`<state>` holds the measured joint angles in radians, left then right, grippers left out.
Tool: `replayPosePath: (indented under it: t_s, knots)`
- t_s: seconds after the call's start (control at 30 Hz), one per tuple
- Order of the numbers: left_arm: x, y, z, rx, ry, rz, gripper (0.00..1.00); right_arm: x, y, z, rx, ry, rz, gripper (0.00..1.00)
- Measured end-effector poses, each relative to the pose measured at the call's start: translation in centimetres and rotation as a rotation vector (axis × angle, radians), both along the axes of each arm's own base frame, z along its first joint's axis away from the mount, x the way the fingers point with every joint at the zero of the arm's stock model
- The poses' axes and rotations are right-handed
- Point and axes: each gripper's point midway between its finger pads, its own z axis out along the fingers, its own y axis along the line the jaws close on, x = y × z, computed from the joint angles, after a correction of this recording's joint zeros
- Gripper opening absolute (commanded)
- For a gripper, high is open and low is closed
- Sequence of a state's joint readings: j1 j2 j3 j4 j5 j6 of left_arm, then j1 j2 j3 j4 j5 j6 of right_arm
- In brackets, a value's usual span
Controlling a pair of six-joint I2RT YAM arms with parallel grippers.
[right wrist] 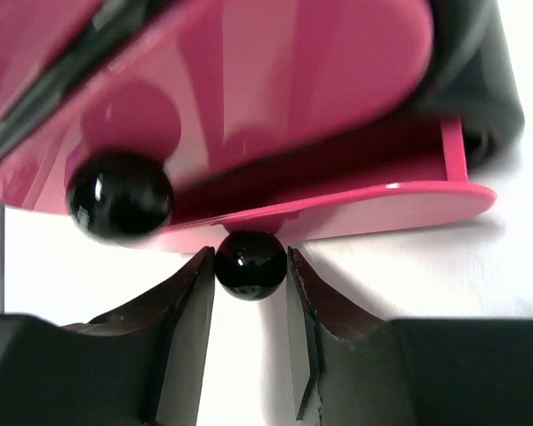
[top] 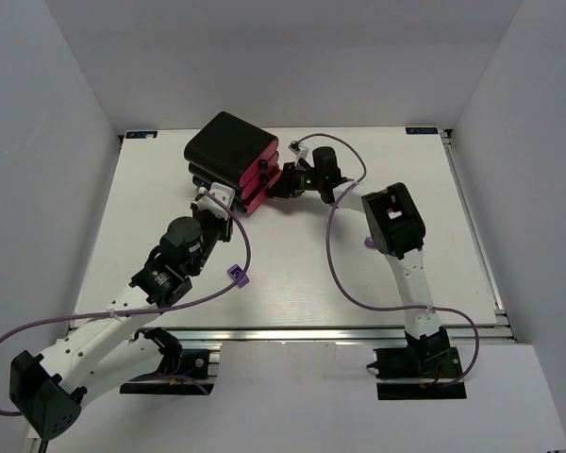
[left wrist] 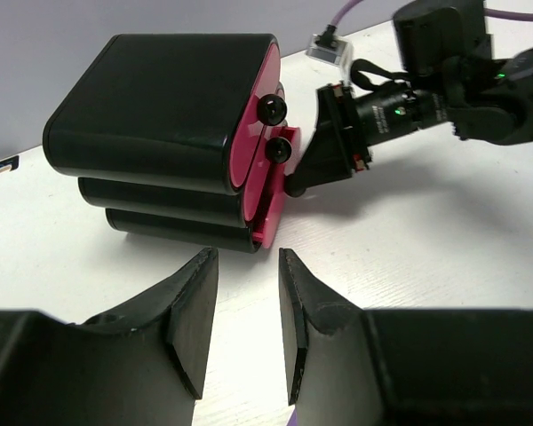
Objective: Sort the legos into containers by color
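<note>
The containers are three stacked pink-fronted drawers in a black casing at the back of the table, also in the left wrist view. My right gripper is shut on the bottom drawer's dark knob, and that drawer stands pulled out a little. My left gripper is open and empty, high over the table just in front of the drawers. A small purple piece lies by the left arm's cable; I cannot tell if it is a lego. No green legos show.
The two upper knobs sit on shut drawer fronts. Purple cables loop over the table from both arms. White walls enclose the table on three sides.
</note>
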<state>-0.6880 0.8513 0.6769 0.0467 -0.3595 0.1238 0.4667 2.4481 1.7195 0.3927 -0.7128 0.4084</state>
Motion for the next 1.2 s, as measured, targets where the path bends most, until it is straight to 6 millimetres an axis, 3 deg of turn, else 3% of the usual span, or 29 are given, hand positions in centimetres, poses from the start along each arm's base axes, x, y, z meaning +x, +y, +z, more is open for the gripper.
replayPosePath:
  t_s: [0.2,0.3,0.33,0.47,0.57,0.67,0.9,1.0,1.1,1.2]
  knots:
    - [-0.1,-0.1,0.0,-0.002,0.0,-0.007,0.45,-2.5,-3.0,-0.1,-0.023,0.027,-0.026,0.27]
    - [-0.1,-0.3,0.0,-0.006,0.001,-0.02,0.49,-3.4,-4.1,-0.1,-0.033,0.034,-0.034,0.38]
    - [-0.2,-0.4,0.0,-0.008,0.002,-0.025,0.56,-3.6,-4.3,-0.2,-0.036,0.036,-0.034,0.51]
    - [-0.2,-1.1,-0.5,-0.022,0.022,-0.051,0.75,-4.1,-4.5,-0.5,-0.045,0.049,-0.023,0.6]
    - [0.1,-1.9,-1.6,-0.045,0.065,-0.058,0.8,-4.5,-4.7,-0.6,-0.064,0.06,-0.018,0.72]
    - [0.4,-3.1,-3.2,-0.102,0.155,-0.06,0.81,-5.4,-5.6,-0.2,-0.096,0.053,-0.011,0.73]
    - [0.3,-4.6,-6.4,-0.292,0.441,0.048,0.86,-8.5,-10.0,4.1,-0.194,-0.064,-0.038,0.78]
    - [-0.5,-4.5,-9.0,-0.373,0.58,0.145,0.89,-8.9,-12.0,6.5,-0.256,-0.18,-0.081,0.89]
    - [-1.4,-4.0,-12.6,-0.415,0.732,0.282,0.92,-9.0,-14.5,8.9,-0.318,-0.29,-0.177,0.89]
    - [-2.2,-3.2,-16.2,-0.408,0.866,0.454,0.95,-9.2,-16.4,11.2,-0.337,-0.33,-0.228,0.68]
